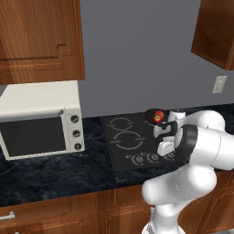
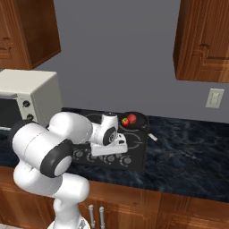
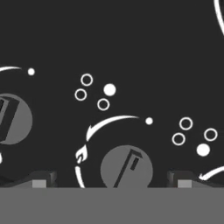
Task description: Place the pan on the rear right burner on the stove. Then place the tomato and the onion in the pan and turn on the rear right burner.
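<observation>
- The two-finger gripper hangs wide apart and empty, its dark tips either side of a round grey knob on the flat black glass stove.
- No words are readable; beside the knob there is a white flame symbol, an arc arrow and dot-and-ring burner diagrams.
- A second grey knob is cut off at the left edge.
- The small round black pan sits at the stove's rear right, hiding that burner ring, with the red tomato inside.
- The arm covers part of the knob row.

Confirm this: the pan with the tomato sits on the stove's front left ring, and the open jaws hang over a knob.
Wrong ring. In the right base view the pan with the tomato sits at the stove's rear right. The rest holds: the hand view shows open jaws over a knob.
</observation>
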